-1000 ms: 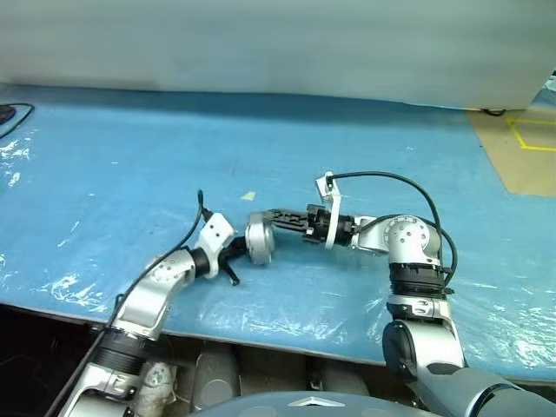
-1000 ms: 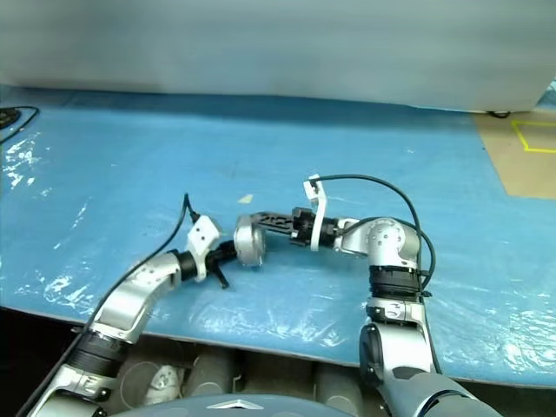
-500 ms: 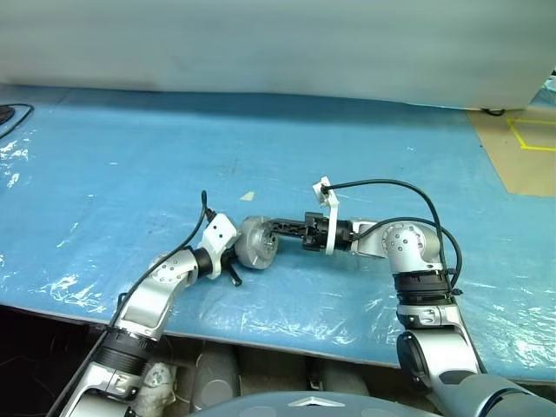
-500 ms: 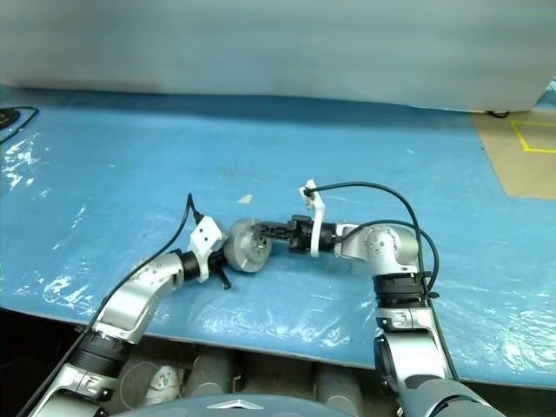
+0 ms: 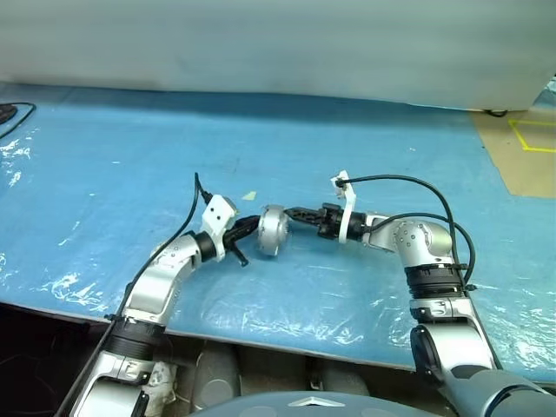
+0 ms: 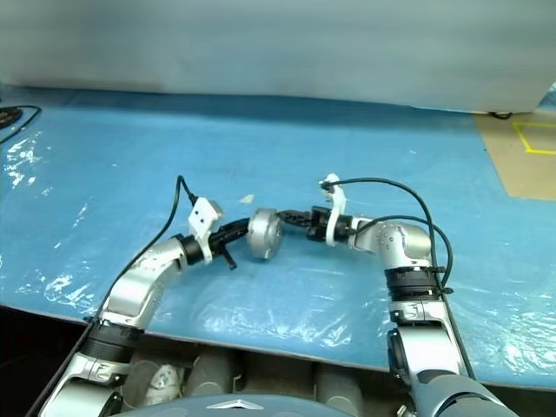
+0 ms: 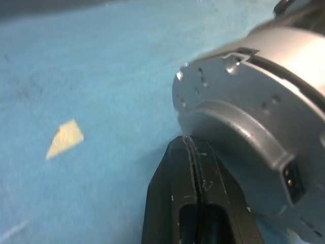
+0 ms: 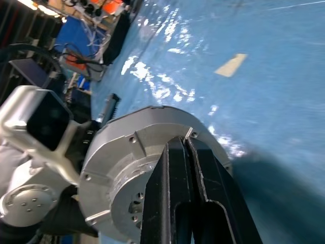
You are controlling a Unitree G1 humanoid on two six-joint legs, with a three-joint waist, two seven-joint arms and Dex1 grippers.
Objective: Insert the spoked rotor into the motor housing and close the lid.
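Head camera: the motor housing stands on edge between my two arms, over the blue table cover. I cannot tell whether its lower rim touches the cover or hangs just above it. My left gripper meets it from one side and my right gripper from the other. A yellow scrap lies on the cover just beyond. I cannot see the rotor, so I judge it is already inside and this step is seating the lid.

Left wrist camera: my left fingers are pressed together with nothing between them. Their tips are at the housing's grey rim, beside a small connector.

Right wrist camera: my right fingers are also pressed flat together. They lie across the round silver face with its screw holes, close to the outer rim.

To do this well, I should push with both closed tips along one line through the hub. Off-centre pressure would tip the disc and let it slip out sideways. I would ease the force in slowly and watch the seam around the rim for an even gap.
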